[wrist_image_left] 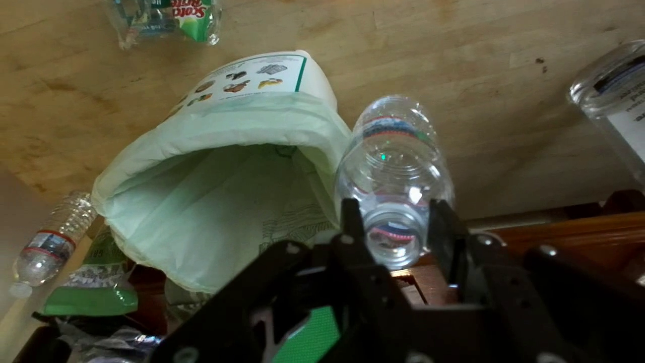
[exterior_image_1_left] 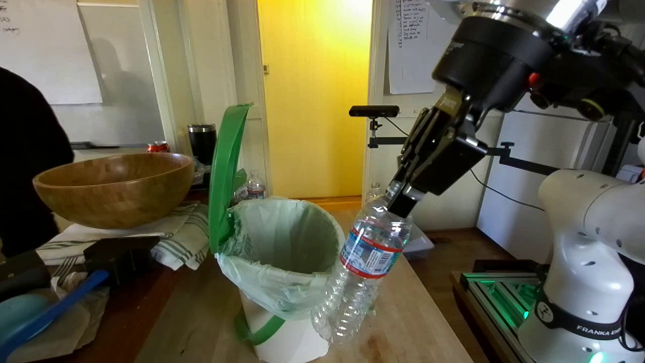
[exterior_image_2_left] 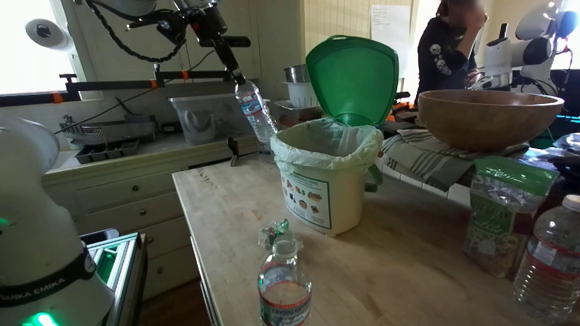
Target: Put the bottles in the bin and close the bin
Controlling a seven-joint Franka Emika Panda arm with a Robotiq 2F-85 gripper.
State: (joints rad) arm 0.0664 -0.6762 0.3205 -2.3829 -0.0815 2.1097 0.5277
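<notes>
My gripper [exterior_image_1_left: 401, 197] is shut on the neck of a clear bottle [exterior_image_1_left: 370, 257] and holds it tilted in the air beside the bin; the bottle also shows in the wrist view [wrist_image_left: 390, 166]. Its base points toward the bin; I cannot tell whether they touch. The bin [exterior_image_2_left: 324, 199] stands upright on the table, lined with a pale green bag [wrist_image_left: 227, 212]. Its green lid [exterior_image_2_left: 355, 77] stands open. Inside I see only the bag; the bottom is hidden. Other bottles stand nearest the camera [exterior_image_2_left: 285, 285] and at the right [exterior_image_2_left: 550, 267] in an exterior view.
A wooden bowl [exterior_image_1_left: 116, 186] sits on striped towels [exterior_image_1_left: 184, 237] beyond the lid. A green food bag [exterior_image_2_left: 503, 217] stands beside the right bottle. A small clear-wrapped package [wrist_image_left: 169, 17] lies near the bin. Another bottle [wrist_image_left: 622, 101] shows at the wrist view's right edge.
</notes>
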